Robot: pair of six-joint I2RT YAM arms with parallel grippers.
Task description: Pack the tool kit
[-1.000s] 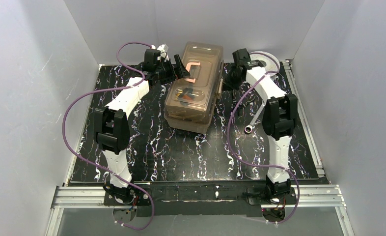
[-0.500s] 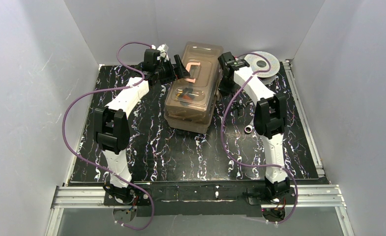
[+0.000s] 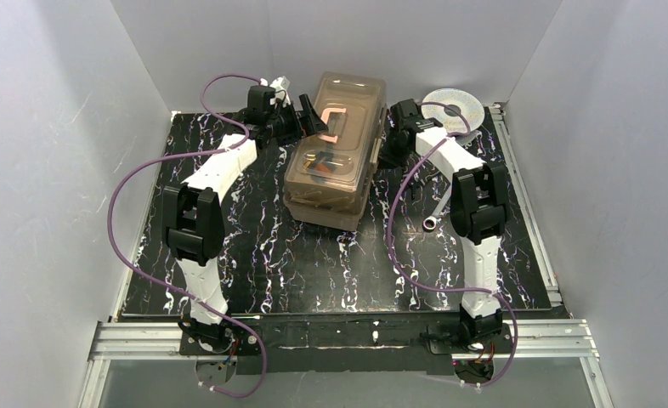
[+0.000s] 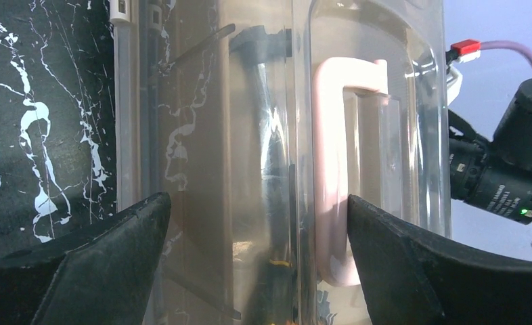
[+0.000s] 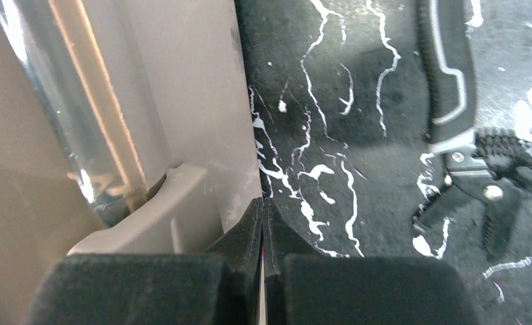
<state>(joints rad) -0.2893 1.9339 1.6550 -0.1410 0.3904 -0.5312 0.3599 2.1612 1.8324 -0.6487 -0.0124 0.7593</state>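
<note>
**Top view.** Large beige plastic toolbox [image 3: 335,153] at the far middle of the black, white-veined table [image 3: 314,255], its translucent brown lid [image 3: 352,92] shut. Dark hand tools [image 3: 320,163] dimly visible through the lid, kind not discernible. Pink handle [image 3: 334,127] on top of the lid. Small silver ring-ended tool [image 3: 432,223] on the table beside the right arm's elbow. Round white spool [image 3: 454,108] at the far right corner.

**Left wrist view.** Left gripper [image 4: 256,210] over the far left part of the box. Fingers spread wide, with the lid's raised ridge and the handle's long bar between them, and nothing gripped. Contact between finger and handle not determinable.

**Right wrist view.** Right gripper [image 5: 263,210] low against the box's right flank. Fingers pressed together with nothing between them, tips just beside the beige wall and a latch tab [image 5: 148,203]. Black-handled pliers [image 5: 483,183] on the table near that gripper, outside the box.
</note>
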